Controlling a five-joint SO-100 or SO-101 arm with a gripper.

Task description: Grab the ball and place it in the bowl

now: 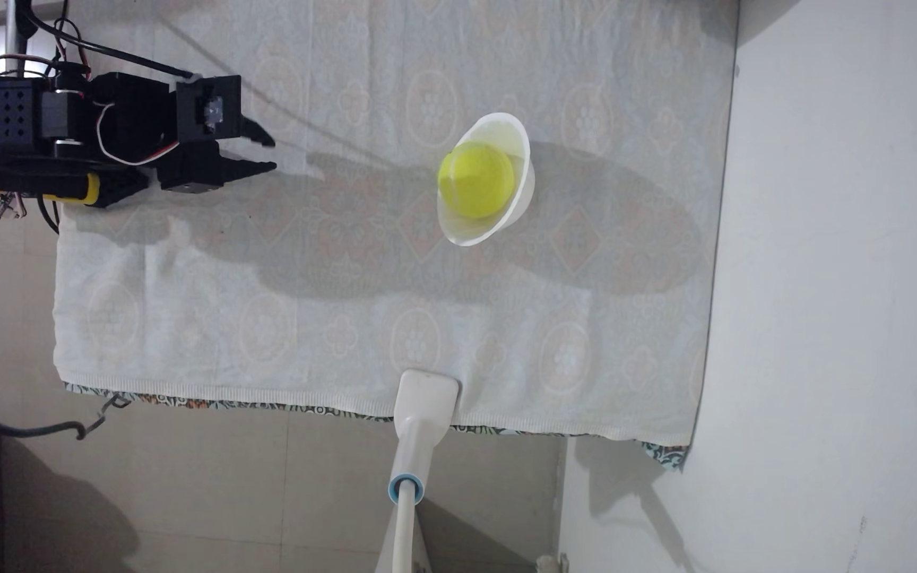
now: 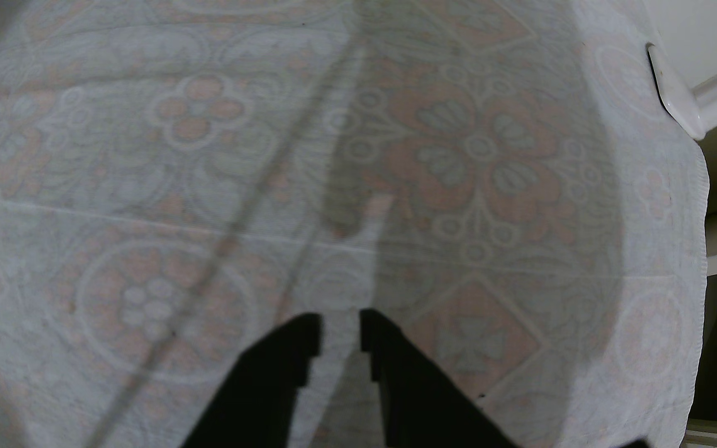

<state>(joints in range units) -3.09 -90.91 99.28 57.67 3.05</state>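
In the fixed view the yellow-green ball (image 1: 475, 179) rests inside the white bowl (image 1: 470, 231), which stands on the patterned cloth right of centre. My black gripper (image 1: 274, 154) is far to the left of the bowl, near the cloth's left edge, with its tips pointing toward the bowl. The wrist view has the gripper (image 2: 340, 327) coming in from the bottom edge. Its two fingers stand a narrow gap apart, with bare cloth showing between them. It is open and holds nothing.
A white clamp on a white pole (image 1: 426, 402) grips the cloth's lower edge in the fixed view, and a white fitting (image 2: 671, 94) sits at the upper right in the wrist view. A white wall (image 1: 842, 275) borders the cloth on the right. Cables (image 1: 114, 52) trail over the arm's base.
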